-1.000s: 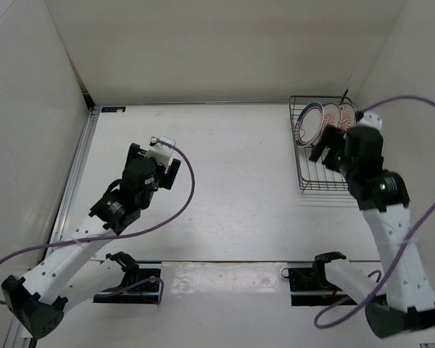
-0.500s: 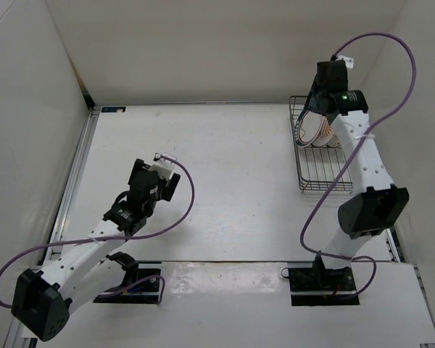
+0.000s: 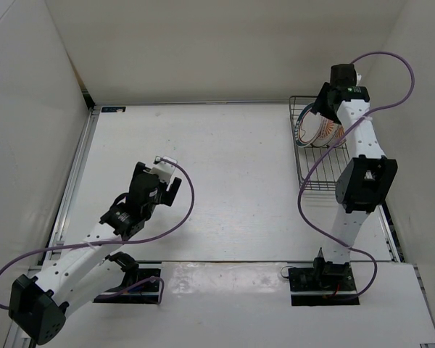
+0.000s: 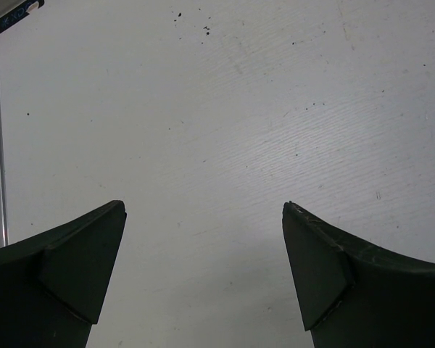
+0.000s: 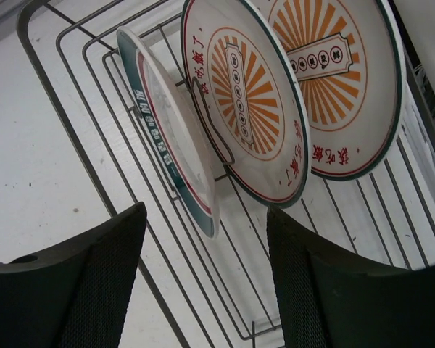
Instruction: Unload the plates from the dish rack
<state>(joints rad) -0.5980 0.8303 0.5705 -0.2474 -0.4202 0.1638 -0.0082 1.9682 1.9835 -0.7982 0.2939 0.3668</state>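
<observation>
White table (image 3: 239,167), white walls (image 3: 217,51); dish rack (image 3: 320,174) far-right corner.

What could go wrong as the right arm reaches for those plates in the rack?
1. The open right pincer is lined up on the green-rimmed plate, but the sunburst plate leans close behind it; a finger might knock or pinch both.
2. A wire tine of the dish rack stands between those plates, so a finger could snag and drag the rack.
</observation>
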